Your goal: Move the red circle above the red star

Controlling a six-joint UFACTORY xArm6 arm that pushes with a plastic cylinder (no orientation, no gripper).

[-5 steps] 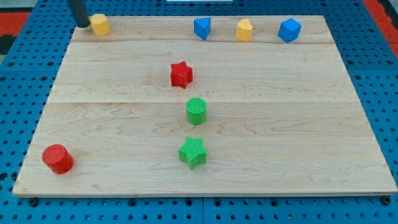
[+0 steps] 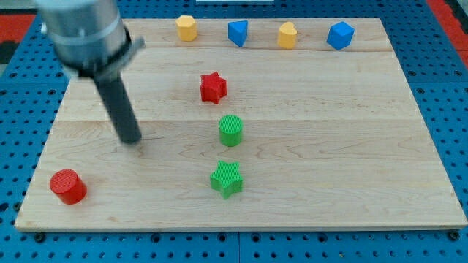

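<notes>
So the red circle [image 2: 68,185] sits down by the surface's [image 2: 329,183] bottom-left corner, and my tip [image 2: 131,140] is up and to its right, well apart from it, touching nothing. No gripper here, just the rod. Toward the middle: red star [image 2: 213,87], green circle [image 2: 230,131], green star [image 2: 227,179] stacked downward. Along the top edge: yellow block [image 2: 186,28], blue block [image 2: 238,33], yellow heart-ish block [image 2: 287,35], blue block [image 2: 340,35].
</notes>
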